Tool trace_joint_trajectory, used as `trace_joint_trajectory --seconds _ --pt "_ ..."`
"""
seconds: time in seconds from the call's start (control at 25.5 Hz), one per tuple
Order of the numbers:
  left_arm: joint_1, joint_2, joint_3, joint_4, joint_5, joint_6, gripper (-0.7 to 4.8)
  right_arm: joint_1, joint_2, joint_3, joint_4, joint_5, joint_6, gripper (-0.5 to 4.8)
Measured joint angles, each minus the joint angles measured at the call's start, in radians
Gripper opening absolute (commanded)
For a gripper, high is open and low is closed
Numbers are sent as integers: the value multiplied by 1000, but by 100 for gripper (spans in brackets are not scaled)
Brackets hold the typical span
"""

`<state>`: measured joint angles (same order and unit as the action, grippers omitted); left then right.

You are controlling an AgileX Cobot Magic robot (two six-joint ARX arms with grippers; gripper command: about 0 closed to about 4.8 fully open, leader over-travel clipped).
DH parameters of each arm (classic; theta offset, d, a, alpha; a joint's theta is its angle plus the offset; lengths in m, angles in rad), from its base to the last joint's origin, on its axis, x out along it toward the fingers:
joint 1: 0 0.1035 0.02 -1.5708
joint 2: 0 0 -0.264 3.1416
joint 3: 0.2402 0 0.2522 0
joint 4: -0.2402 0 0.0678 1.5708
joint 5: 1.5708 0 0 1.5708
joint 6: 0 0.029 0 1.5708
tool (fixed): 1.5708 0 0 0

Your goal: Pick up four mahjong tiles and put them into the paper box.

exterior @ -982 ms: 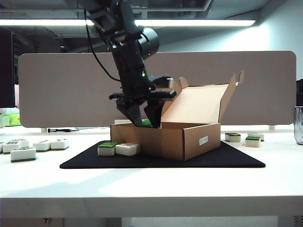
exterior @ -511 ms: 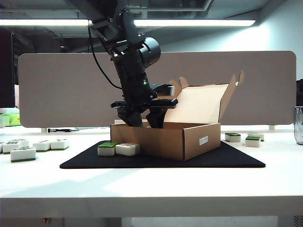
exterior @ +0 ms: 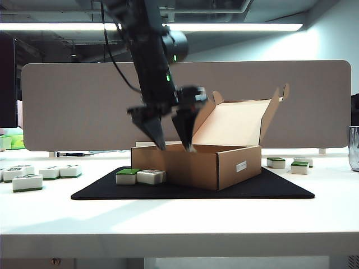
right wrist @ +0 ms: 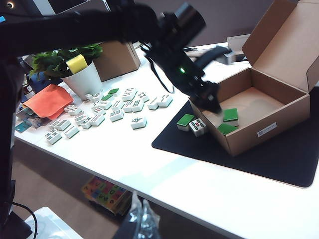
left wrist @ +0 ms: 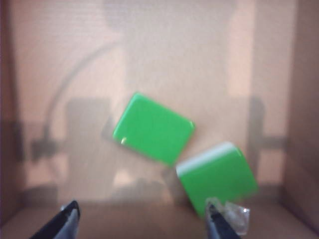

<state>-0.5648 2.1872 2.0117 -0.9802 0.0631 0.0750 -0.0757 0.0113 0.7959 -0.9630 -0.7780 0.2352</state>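
Standing on a black mat (exterior: 269, 188) atop the white table (exterior: 179, 224): the paper box (exterior: 224, 165), shallow brown corrugated cardboard, matte, with pale inner faces, hinged flap lid raised at the rear and a small white label (exterior: 241, 166) on one side wall. Lying flat on the box floor: two mahjong tiles (left wrist: 153, 128) (left wrist: 217, 177), chunky rectangular blocks, glossy green backs upward, one showing its white layer along an edge; set corner to corner, both skewed relative to the box walls, long axes not parallel. Resting outside on the mat, just beside the box's left wall in the exterior view: two further tiles (exterior: 128, 176) (exterior: 150, 177), side by side and touching, one green side up, one white face up. Scattered elsewhere on the table: more tiles (right wrist: 114, 107). Hovering over the box's left rim: left gripper (exterior: 170, 126), dark tapered fingers (exterior: 150, 124) pointing down, spread wide, nothing between them and touching nothing visible. Hanging low at the table's near edge: right gripper (right wrist: 139, 215), only blurred translucent tips in view; closed, holding nothing.
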Motion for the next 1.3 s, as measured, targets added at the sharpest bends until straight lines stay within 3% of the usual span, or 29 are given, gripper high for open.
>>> trace_joint_trajectory --seconds 0.16,0.31,0.43,0.51,0.83,1.3 --pt "0 -35 85 -125 -28 1 309 0 0 0 0 0 0 -1" --pt "4 -48 103 -245 -203 -1 309 0 0 0 0 0 0 -1" --pt "13 -48 102 -293 -234 -47 309 0 0 0 0 0 0 -1" --pt "28 -45 80 -295 -240 -128 309 0 0 0 0 1 0 -1" --pt "62 -10 16 -201 -238 -205 308 0 0 0 0 0 0 -1" --pt "68 89 7 -164 -238 -207 267 0 0 0 0 0 0 -1"
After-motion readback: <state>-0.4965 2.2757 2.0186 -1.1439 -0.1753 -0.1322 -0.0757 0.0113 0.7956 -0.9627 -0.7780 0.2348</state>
